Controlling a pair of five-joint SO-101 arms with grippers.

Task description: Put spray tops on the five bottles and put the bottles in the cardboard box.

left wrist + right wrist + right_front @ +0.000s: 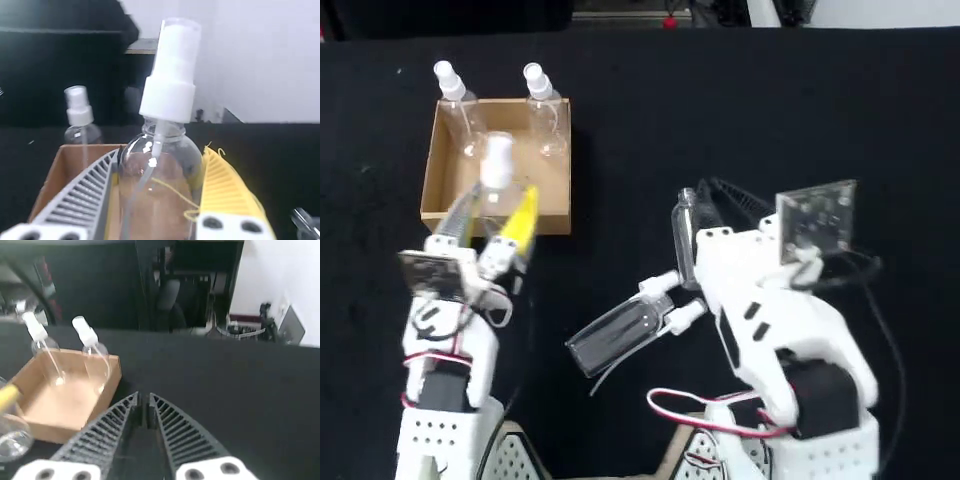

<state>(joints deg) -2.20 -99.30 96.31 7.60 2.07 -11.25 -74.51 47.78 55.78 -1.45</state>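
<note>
My left gripper [495, 200] is shut on a clear bottle [160, 180] with a white spray top [170, 80], held upright over the near edge of the cardboard box [438, 170]. Two more topped bottles [452, 100] [545, 110] stand at the box's far side. Between the arms, another clear bottle [615, 335] lies on the black table with a white spray top at its neck. An uncapped bottle [685, 235] lies beside the right arm. My right gripper [145, 399] is shut on nothing and hangs above the table, to the right of the box [65, 405].
The black table [770, 100] stretches open to the right of and behind the box. White arm bases and red and white cables [690, 405] crowd the near edge. Dark furniture stands beyond the table's far edge.
</note>
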